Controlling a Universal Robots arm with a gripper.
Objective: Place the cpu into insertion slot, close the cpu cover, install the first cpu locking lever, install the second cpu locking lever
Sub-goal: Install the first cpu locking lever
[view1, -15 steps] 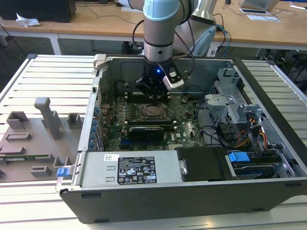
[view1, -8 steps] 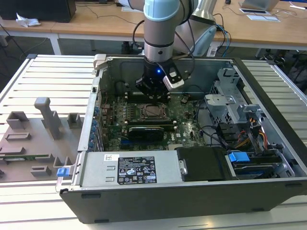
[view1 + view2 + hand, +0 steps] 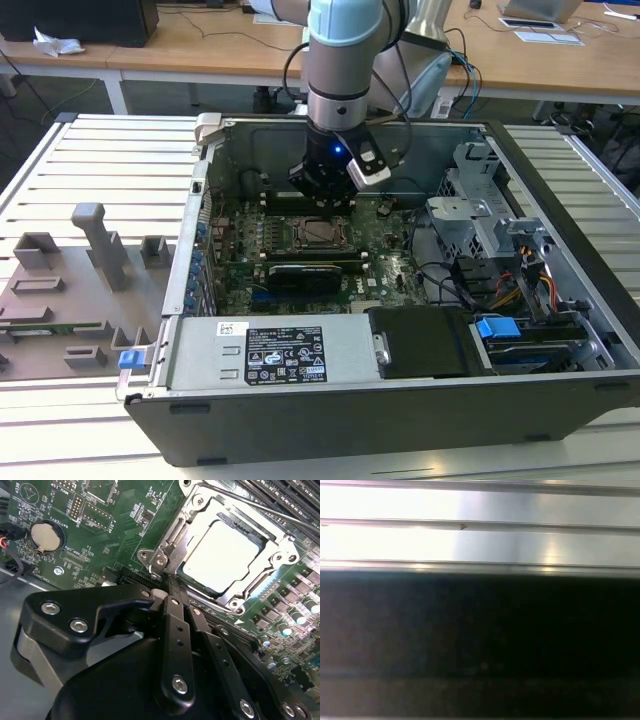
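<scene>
The cpu [image 3: 222, 555], a flat square with a dull silver top, lies in the insertion slot [image 3: 318, 232] on the green board inside the open computer case. The cpu cover [image 3: 172, 545], a silvery frame with a square window, lies flat over it. A thin metal locking lever [image 3: 260, 502] runs along one side of the socket. My gripper [image 3: 325, 195] hangs just above the socket's far edge in the exterior view. In the second wrist view the gripper [image 3: 172, 587] has its black fingers drawn together, tips right at the cover's hinge corner, nothing visible between them.
A round coin battery [image 3: 46, 536] sits on the board beside the socket. A long black card [image 3: 310, 272] lies just in front of the socket. The power supply [image 3: 270, 355] and drive cage [image 3: 480, 210] crowd the case. Grey fixtures [image 3: 100, 245] stand on the slatted table.
</scene>
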